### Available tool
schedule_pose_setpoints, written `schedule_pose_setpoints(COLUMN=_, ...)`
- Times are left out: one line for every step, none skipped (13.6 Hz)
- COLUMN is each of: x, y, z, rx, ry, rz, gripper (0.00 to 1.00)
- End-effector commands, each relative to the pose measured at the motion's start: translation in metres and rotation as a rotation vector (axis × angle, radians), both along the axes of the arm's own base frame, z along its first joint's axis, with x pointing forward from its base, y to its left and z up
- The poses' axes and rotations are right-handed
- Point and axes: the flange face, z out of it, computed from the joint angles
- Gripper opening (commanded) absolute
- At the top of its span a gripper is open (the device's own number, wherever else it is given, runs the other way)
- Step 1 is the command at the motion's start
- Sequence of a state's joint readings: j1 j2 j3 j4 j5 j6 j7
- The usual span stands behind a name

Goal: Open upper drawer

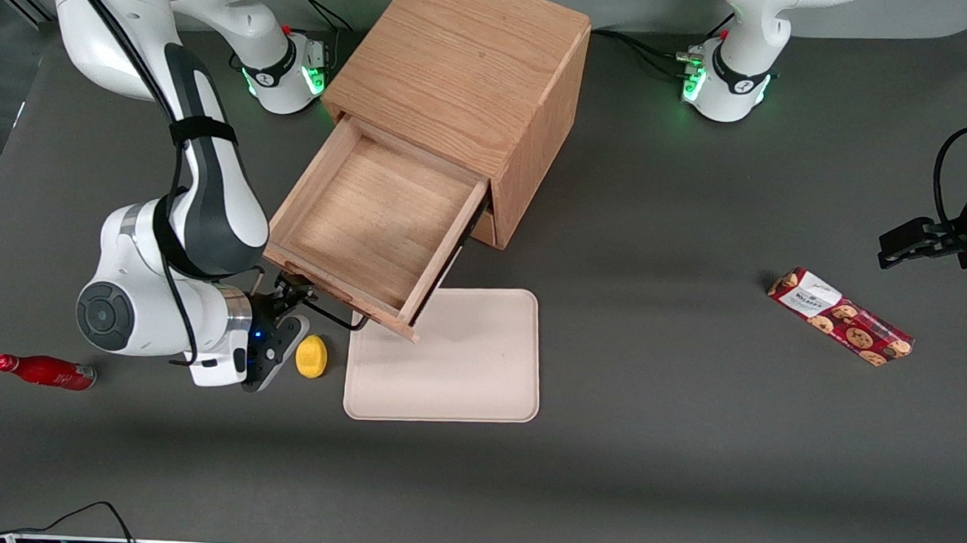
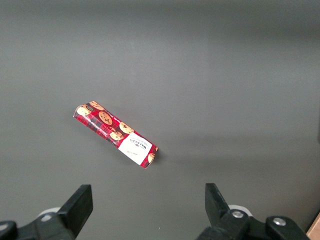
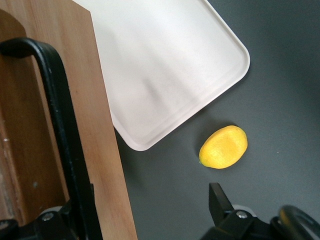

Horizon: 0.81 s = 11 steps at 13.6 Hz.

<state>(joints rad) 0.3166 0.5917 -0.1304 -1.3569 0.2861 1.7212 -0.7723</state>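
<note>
Claw (image 1: pixel 291 289) sits at the drawer front, fingers spread wide with the black bar handle (image 3: pixel 60 125) running beside one finger (image 3: pixel 220 202)'s mate; nothing is pinched. Upper drawer (image 1: pixel 371 218) stands pulled well out of the oak cabinet (image 1: pixel 468 67), overhanging the beige tray (image 1: pixel 478 385). Judged: rigid wooden box, light, slides on its runners; the thin stiff handle is the only sensible hold. Drawer holds nothing. Tray bare. Lemon (image 1: pixel 312 356) lies beside the tray on the table.

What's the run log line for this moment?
light wood upper drawer: pulled out, empty | gripper: at long black bar handle, fingers open | yellow lemon: beside gripper
</note>
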Motion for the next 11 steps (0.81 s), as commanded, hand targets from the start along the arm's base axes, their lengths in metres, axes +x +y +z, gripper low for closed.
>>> schedule_pose_setpoints(x=0.022, y=-0.021, z=0.013, rx=0.006, ry=-0.059, rz=0.005, gripper=1.0)
schedule_pose_setpoints(x=0.025, y=-0.02, z=0.03, rx=0.02, ry=-0.086, rz=0.003, gripper=1.0)
schedule_pose_setpoints(x=0.027, y=-0.021, z=0.053, rx=0.031, ry=-0.12, rz=0.0, gripper=1.0)
schedule_pose_setpoints(x=0.024, y=-0.018, z=0.077, rx=0.039, ry=-0.149, rz=-0.005, gripper=1.0)
schedule_pose_setpoints(x=0.019, y=-0.014, z=0.089, rx=0.042, ry=-0.154, rz=-0.001, gripper=1.0)
schedule_pose_setpoints(x=0.016, y=-0.015, z=0.089, rx=0.042, ry=-0.128, rz=-0.003, gripper=1.0)
schedule_pose_setpoints(x=0.012, y=-0.015, z=0.092, rx=0.04, ry=-0.108, rz=0.002, gripper=1.0)
schedule_pose_setpoints(x=0.008, y=-0.016, z=0.108, rx=0.04, ry=-0.12, rz=-0.025, gripper=1.0)
schedule_pose_setpoints(x=0.002, y=-0.019, z=0.127, rx=0.036, ry=-0.125, rz=-0.079, gripper=1.0)
schedule_pose_setpoints(x=-0.01, y=-0.023, z=0.146, rx=0.03, ry=-0.103, rz=-0.134, gripper=1.0)
schedule_pose_setpoints(x=-0.02, y=-0.03, z=0.164, rx=0.013, ry=-0.098, rz=-0.188, gripper=1.0)
